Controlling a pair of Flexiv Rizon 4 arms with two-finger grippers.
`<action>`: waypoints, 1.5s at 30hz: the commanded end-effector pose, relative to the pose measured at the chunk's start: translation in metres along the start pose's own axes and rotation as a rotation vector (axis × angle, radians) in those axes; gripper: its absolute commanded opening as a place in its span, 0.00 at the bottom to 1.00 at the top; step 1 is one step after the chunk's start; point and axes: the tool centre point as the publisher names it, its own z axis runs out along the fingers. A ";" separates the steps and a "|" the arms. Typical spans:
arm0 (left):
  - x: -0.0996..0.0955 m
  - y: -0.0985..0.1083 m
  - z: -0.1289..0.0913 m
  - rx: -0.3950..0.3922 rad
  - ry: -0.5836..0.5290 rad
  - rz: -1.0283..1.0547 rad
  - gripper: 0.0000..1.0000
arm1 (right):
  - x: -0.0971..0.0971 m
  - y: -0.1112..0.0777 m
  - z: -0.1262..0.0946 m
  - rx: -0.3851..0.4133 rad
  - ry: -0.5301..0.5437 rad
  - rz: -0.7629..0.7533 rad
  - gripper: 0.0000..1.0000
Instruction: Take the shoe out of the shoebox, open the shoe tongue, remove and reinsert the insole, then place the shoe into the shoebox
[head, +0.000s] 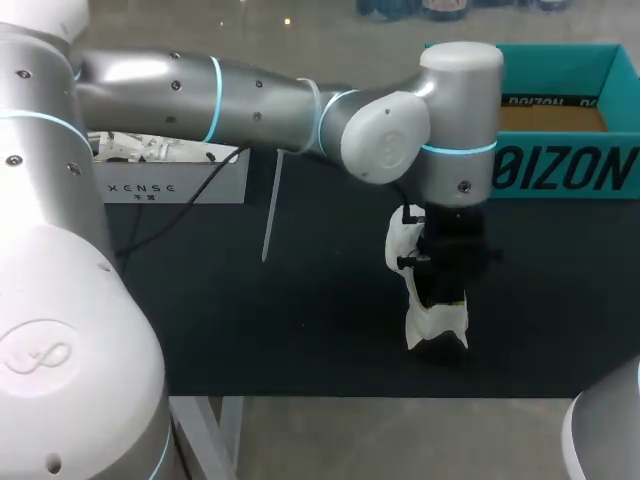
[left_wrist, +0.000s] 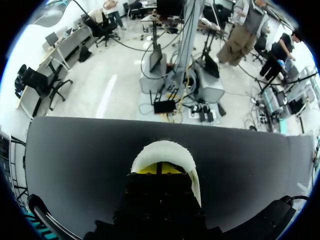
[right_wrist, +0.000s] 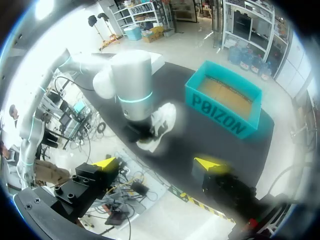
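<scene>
A white shoe (head: 432, 326) lies on the black table top, right of the middle. My left arm comes across from the left, and its gripper (head: 440, 290) points down into the shoe, shut on it. In the left wrist view a curved white edge of the shoe (left_wrist: 162, 149) wraps around the yellow tips of the left gripper (left_wrist: 159, 170). The teal shoebox (head: 560, 170) sits open at the back right with nothing visible inside. My right gripper (right_wrist: 157, 164) hangs open, high and off the table's front, far from the shoe (right_wrist: 162, 122) and the shoebox (right_wrist: 225, 102).
A white box (head: 170, 175) with small parts stands at the back left, with a black cable (head: 175, 215) hanging from my left arm in front of it. A thin white rod (head: 272, 205) leans near the middle. The table's front edge (head: 400, 397) runs just below the shoe.
</scene>
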 end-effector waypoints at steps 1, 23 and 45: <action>0.004 -0.009 -0.009 -0.070 0.028 -0.005 0.00 | -0.001 0.002 0.000 0.006 0.002 0.001 1.00; 0.002 0.023 0.055 -0.207 0.054 -0.084 0.00 | -0.001 0.002 0.000 0.006 0.002 0.001 1.00; 0.025 0.023 -0.011 -0.376 0.043 -0.121 0.00 | -0.001 0.002 0.000 0.006 0.002 0.001 1.00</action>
